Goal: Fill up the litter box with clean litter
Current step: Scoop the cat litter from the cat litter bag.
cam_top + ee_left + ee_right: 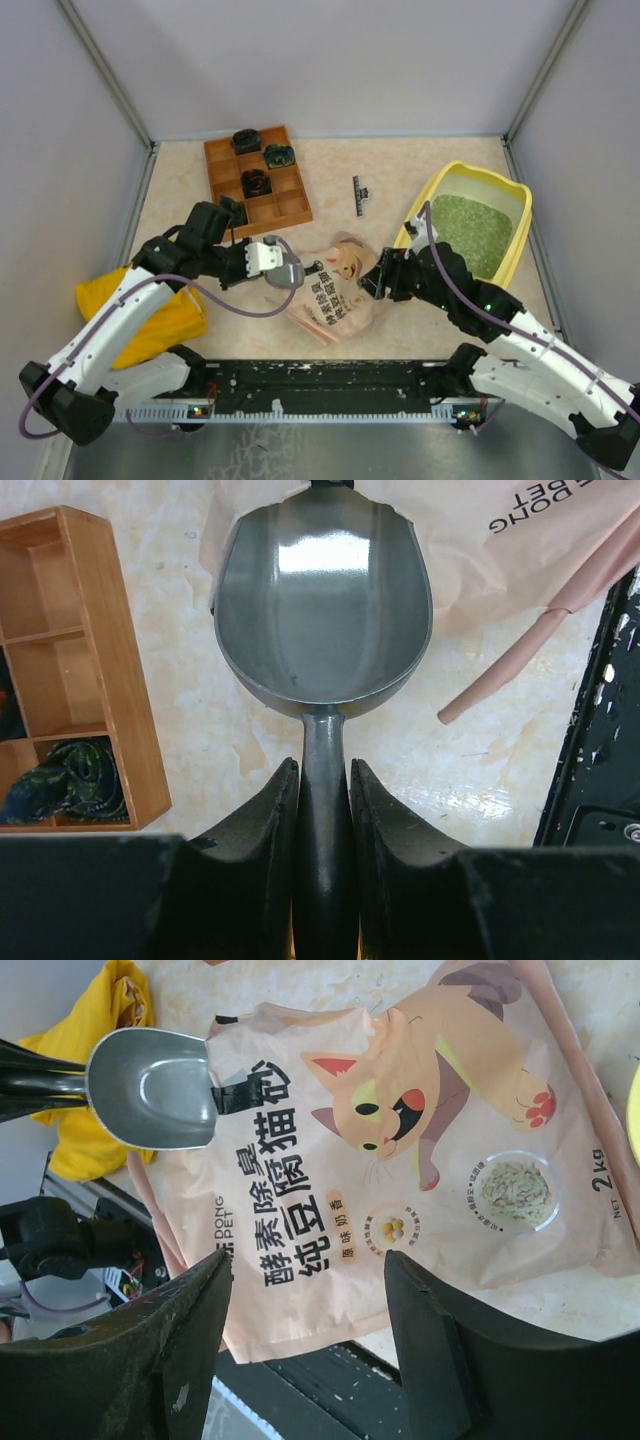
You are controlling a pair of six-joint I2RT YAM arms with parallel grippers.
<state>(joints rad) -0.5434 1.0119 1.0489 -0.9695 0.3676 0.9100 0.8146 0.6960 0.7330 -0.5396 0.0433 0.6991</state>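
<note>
We lose a corner of the litter box [523, 222] behind the right arm [455, 285], part of the yellow cloth bag [175, 320] under the left arm [100, 335], we cannot identify the small black item [357, 195].

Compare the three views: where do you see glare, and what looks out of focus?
Left wrist: a white glare patch on the scoop; the left gripper looks soft. Right wrist: the right gripper blurs up close, while the pouch print is sharp. Top external: even light, only faint shadows.
</note>
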